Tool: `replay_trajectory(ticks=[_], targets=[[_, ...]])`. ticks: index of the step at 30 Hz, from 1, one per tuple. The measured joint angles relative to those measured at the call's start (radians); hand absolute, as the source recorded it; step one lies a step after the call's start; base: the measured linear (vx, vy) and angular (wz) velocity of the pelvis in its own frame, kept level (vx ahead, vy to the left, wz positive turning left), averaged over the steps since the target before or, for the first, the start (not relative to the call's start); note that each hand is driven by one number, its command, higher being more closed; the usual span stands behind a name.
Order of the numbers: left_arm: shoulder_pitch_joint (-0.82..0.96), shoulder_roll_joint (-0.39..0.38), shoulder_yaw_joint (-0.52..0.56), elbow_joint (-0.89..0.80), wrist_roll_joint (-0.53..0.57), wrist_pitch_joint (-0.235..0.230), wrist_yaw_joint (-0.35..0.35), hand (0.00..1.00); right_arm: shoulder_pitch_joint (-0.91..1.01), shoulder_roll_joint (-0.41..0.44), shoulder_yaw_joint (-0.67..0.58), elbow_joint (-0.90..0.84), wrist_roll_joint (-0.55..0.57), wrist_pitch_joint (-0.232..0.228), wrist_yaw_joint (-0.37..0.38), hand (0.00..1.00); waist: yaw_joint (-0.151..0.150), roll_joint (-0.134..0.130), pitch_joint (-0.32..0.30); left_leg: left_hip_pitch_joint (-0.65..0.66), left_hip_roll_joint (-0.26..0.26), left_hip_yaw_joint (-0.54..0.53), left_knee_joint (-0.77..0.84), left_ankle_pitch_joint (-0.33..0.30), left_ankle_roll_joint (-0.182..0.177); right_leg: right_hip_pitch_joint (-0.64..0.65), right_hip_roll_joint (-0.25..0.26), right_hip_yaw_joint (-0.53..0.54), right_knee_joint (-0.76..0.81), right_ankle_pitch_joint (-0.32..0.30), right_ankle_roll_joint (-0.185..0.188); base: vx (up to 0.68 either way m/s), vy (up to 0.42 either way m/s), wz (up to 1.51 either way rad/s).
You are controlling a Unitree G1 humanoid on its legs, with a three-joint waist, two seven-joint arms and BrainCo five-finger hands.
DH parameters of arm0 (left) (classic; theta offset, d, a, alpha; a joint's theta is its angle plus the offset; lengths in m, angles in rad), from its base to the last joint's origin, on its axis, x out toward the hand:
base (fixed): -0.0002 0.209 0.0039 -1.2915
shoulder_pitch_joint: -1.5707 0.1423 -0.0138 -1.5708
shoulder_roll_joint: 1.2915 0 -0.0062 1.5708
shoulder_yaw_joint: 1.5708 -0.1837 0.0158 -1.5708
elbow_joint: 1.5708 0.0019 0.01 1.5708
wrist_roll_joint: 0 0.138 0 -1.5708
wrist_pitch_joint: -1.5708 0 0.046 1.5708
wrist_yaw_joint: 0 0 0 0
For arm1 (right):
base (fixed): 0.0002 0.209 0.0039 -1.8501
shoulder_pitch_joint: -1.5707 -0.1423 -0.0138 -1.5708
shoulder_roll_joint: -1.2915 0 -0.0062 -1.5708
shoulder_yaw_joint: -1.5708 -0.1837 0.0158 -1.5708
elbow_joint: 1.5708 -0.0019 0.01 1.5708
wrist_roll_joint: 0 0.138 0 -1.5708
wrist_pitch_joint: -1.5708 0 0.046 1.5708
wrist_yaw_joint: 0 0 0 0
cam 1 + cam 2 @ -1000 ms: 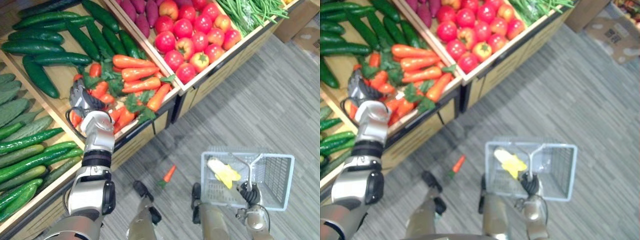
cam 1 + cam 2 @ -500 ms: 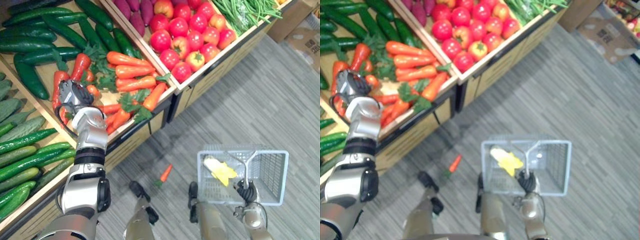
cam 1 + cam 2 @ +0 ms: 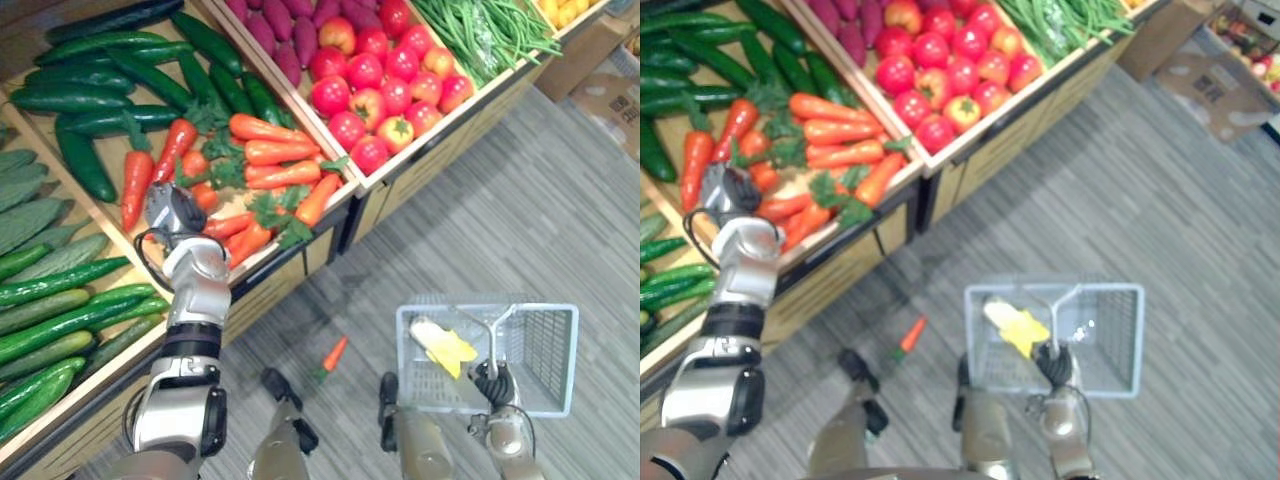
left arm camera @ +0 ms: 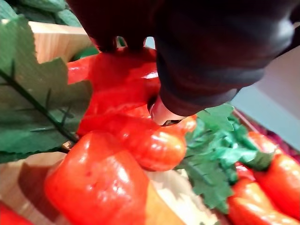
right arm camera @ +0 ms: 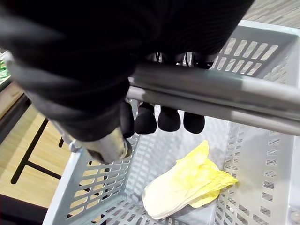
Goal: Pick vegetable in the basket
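Observation:
My left hand [image 3: 172, 208] reaches into the wooden carrot bin [image 3: 310, 222] at the stand's front. In the left wrist view its dark fingertips [image 4: 108, 41] and thumb [image 4: 164, 108] close round an orange carrot [image 4: 123, 80] that lies among other carrots and green leaves. My right hand [image 3: 495, 385] is shut on the handle [image 5: 211, 96] of a grey plastic basket [image 3: 560, 350] hanging low over the floor. A pale yellow leafy vegetable [image 3: 445, 345] lies inside the basket.
One carrot [image 3: 333, 355] lies on the grey floor between the stand and the basket. Cucumbers [image 3: 70, 300] fill the bins to the left, tomatoes [image 3: 385, 90], sweet potatoes and green beans [image 3: 480, 30] the bins behind. A cardboard box [image 3: 610, 85] stands at the far right.
The left hand's fingers have curled in among the carrots. The view has shifted a little. The right hand and basket stay as they were.

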State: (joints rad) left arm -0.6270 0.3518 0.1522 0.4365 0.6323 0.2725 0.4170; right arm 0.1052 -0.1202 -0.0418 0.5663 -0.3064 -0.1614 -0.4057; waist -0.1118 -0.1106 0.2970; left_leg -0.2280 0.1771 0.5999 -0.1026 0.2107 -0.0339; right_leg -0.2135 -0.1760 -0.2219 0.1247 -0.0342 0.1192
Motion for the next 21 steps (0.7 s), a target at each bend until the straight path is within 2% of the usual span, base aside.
replay_trajectory(ticks=[2,5,12,21], targets=[[0.017,-0.011,-0.025,-0.094,0.008,-0.003,-0.010,1.00,0.005,0.001,-0.032,0.000,0.000,0.001,-0.001,1.00,0.007,0.013,0.004,0.005,-0.007,-0.016,-0.003,-0.002,-0.002,0.016,-0.006,-0.014,0.001,-0.003,0.002,-0.02,-0.038,0.18],[0.029,-0.021,-0.029,-0.129,0.017,-0.005,-0.023,1.00,0.007,0.001,-0.068,0.000,0.000,0.005,-0.002,1.00,0.011,0.034,0.003,0.008,-0.015,-0.035,-0.006,-0.003,-0.004,0.031,-0.015,-0.031,0.002,-0.005,0.003,-0.03,-0.039,0.20],[0.067,-0.037,-0.037,-0.202,0.020,-0.005,-0.040,1.00,0.022,0.002,-0.082,0.012,0.001,0.006,-0.007,1.00,0.033,0.050,-0.001,0.036,-0.024,-0.043,-0.006,-0.011,-0.013,0.066,-0.023,-0.043,-0.001,-0.005,0.005,-0.01,-0.041,0.05],[0.087,-0.042,-0.069,-0.244,0.050,-0.014,-0.050,1.00,0.034,0.003,-0.119,0.032,0.001,0.005,-0.026,1.00,0.035,0.089,-0.023,0.045,-0.026,-0.067,-0.006,-0.009,-0.011,0.095,-0.023,-0.064,-0.007,-0.005,0.006,0.00,-0.046,0.07]])
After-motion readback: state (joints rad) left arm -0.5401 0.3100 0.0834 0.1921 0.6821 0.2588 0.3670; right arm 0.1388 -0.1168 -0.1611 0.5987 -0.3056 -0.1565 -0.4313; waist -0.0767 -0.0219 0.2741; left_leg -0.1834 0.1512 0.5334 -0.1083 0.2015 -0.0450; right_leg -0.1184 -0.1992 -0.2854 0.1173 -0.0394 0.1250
